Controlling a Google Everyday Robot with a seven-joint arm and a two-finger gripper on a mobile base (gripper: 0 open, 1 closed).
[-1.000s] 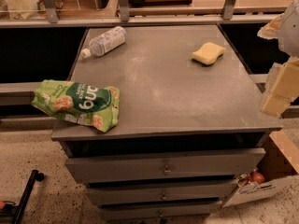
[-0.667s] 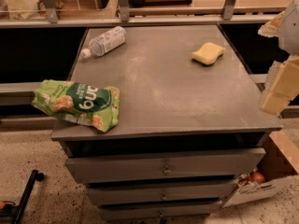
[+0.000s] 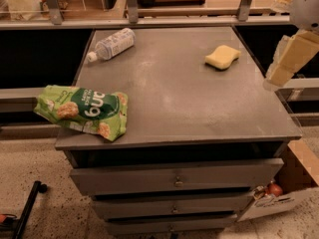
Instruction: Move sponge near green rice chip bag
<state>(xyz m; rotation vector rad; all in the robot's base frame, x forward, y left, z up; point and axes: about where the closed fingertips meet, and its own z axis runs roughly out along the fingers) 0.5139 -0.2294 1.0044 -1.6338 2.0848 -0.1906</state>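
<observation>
The sponge (image 3: 222,57) is a small pale-yellow block with wavy sides, lying flat at the back right of the grey cabinet top (image 3: 179,98). The green rice chip bag (image 3: 82,111) lies crinkled at the front left corner, partly hanging over the left edge. My gripper (image 3: 288,62) is at the right edge of the camera view, beyond the top's right side and to the right of the sponge, apart from it and holding nothing.
A clear plastic bottle (image 3: 110,45) lies on its side at the back left. Drawers (image 3: 174,179) run down the cabinet front. A cardboard box (image 3: 284,193) sits on the floor at the right. Metal railing posts (image 3: 132,4) stand behind.
My gripper has shifted slightly up and to the left at the right edge. The sponge, bag and bottle have not moved.
</observation>
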